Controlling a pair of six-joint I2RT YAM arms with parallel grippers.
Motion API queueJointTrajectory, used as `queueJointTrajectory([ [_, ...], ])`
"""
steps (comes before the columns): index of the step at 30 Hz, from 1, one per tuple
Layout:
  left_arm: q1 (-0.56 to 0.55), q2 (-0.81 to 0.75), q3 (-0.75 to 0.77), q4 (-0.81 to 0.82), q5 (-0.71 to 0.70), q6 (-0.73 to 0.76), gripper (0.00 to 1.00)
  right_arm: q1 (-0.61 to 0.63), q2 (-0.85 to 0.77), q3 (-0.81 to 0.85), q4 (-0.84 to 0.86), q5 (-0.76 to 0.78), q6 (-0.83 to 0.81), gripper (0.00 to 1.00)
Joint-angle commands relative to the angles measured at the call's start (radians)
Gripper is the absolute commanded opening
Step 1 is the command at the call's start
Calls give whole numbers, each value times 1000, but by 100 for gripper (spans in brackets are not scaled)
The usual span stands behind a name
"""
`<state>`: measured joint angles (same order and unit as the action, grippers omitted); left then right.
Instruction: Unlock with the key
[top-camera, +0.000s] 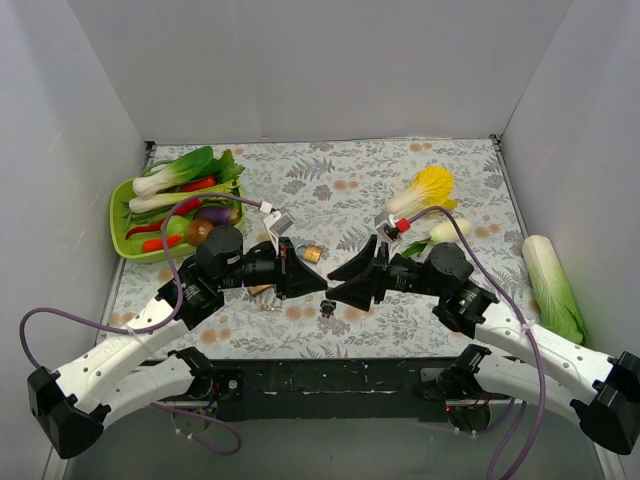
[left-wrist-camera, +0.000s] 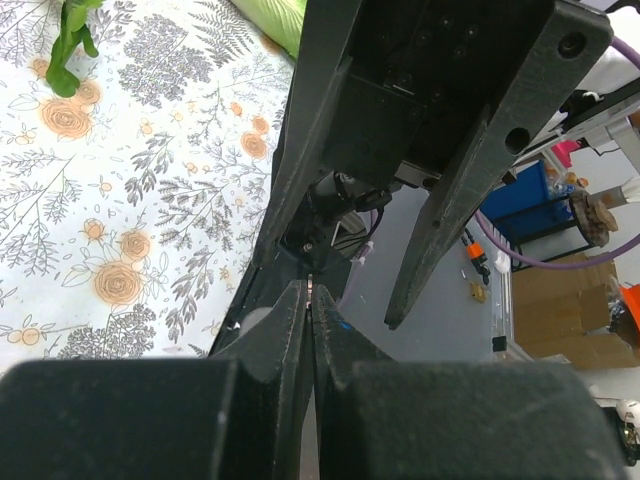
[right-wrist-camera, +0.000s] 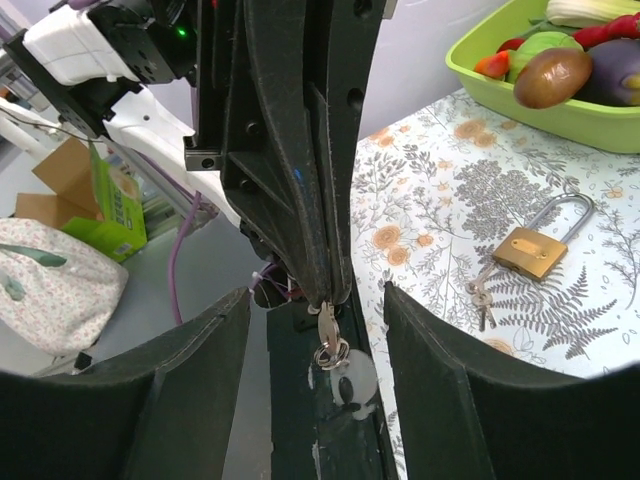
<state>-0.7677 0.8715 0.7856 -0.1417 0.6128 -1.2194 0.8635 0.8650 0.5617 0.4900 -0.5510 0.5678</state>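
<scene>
My left gripper (top-camera: 321, 284) is shut on the key (right-wrist-camera: 327, 330), a small silvery key with its ring hanging below the fingertips, held above the middle of the table. In the left wrist view only a thin silvery sliver (left-wrist-camera: 311, 290) shows between the closed fingers (left-wrist-camera: 290, 330). My right gripper (top-camera: 334, 285) is open and faces the left one, with its fingers (right-wrist-camera: 200, 350) on either side of the key and not touching it. A brass padlock (top-camera: 312, 254) lies just behind the grippers. A second padlock (top-camera: 261, 291) is partly hidden under the left arm.
A green basket (top-camera: 118, 215) of toy vegetables stands at the far left. A yellow cabbage (top-camera: 425, 190) and a green cabbage (top-camera: 550, 280) lie on the right. A padlock (right-wrist-camera: 530, 250) with spare keys (right-wrist-camera: 482, 298) lies on the floral cloth. White walls enclose the table.
</scene>
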Motion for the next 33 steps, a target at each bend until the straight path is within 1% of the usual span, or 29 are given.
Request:
queueJointTrajectory([
  [1,1,-22,50,-47,-10,47,0,-3,-4,82,-148,20,-86,62],
  [4,1,-20,47,-47,-16,47,0,-3,12,89,-159,-9,-85,56],
  [5,1,-20,47,-47,-22,47,0,-3,19,92,-159,-19,-83,51],
  [8,1,-20,49,-53,-31,54,0,-1,42,101,-183,-36,-85,40],
  [9,1,-20,50,-53,-34,52,0,-1,43,98,-182,-43,-83,39],
  [14,1,-11,52,-53,-39,54,0,-1,48,96,-160,-59,-78,34],
  [22,1,0,47,-55,-53,57,0,3,65,96,-128,-99,-63,34],
  [29,1,3,44,-53,-48,60,0,5,68,92,-107,-101,-57,34],
  [30,1,3,43,-53,-45,58,0,5,68,92,-105,-101,-57,33],
  [33,1,0,41,-53,-25,69,0,3,69,83,-91,-102,-49,19],
])
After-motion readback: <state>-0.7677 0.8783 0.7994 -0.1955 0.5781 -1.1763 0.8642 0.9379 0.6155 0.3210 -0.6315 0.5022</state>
